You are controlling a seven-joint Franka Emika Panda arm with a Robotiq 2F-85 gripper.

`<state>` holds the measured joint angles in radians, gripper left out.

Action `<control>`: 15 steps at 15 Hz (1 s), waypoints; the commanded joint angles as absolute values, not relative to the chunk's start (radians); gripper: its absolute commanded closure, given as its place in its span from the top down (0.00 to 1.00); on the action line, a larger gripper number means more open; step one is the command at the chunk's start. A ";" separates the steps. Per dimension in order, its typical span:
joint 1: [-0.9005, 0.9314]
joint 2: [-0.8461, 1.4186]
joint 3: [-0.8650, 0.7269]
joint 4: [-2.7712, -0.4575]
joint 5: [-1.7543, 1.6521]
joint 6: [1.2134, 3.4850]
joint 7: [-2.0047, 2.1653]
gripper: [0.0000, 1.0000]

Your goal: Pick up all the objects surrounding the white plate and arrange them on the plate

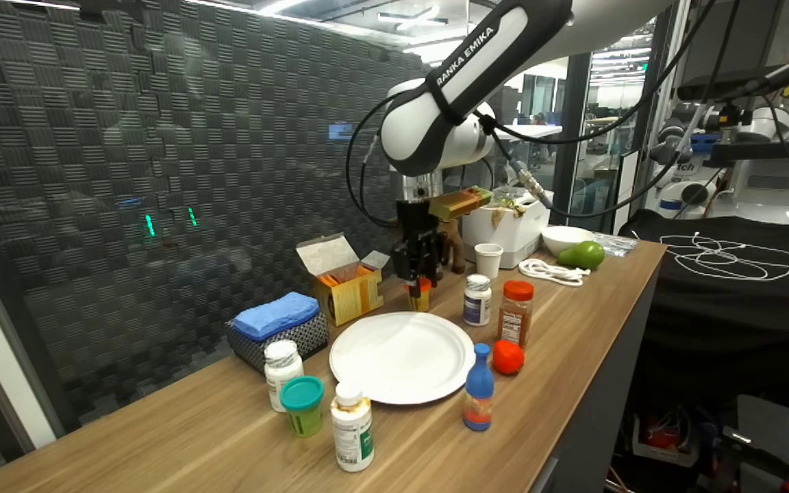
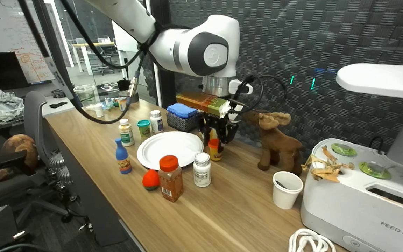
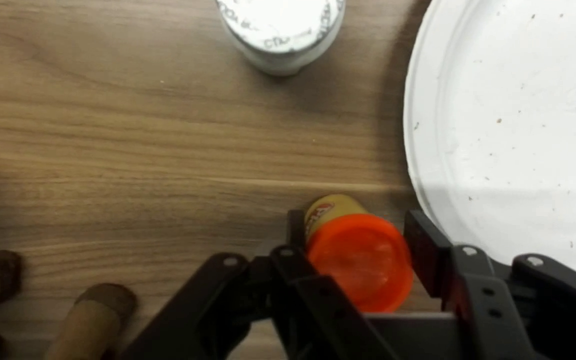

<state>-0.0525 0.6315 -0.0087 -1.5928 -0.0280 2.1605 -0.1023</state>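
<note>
In the wrist view my gripper (image 3: pixel 357 232) reaches around a small yellow jar (image 3: pixel 335 204) with an orange lid; one finger lies against its side, the other very near the lid's edge. Whether both press on it I cannot tell. This jar stands beside the white plate (image 1: pixel 401 356), which is bare. Around the plate are a white bottle (image 2: pixel 202 169), a red-capped spice jar (image 2: pixel 170 178), a round red object (image 1: pixel 508 357) and a blue bottle (image 1: pixel 479 390). Across from my gripper stand a green-labelled bottle (image 1: pixel 352 428), a teal-lidded jar (image 1: pixel 302 407) and another white bottle (image 1: pixel 283 376).
Behind the plate sit an open yellow carton (image 1: pixel 348 291) and a dark box (image 1: pixel 278 339) topped with blue cloth. A brown moose toy (image 2: pixel 280 148) stands near the gripper. Further along are a paper cup (image 2: pixel 287 190) and a white machine (image 2: pixel 355 206).
</note>
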 commanded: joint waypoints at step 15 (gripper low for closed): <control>0.049 0.542 0.082 -1.680 -0.041 2.102 -0.121 0.27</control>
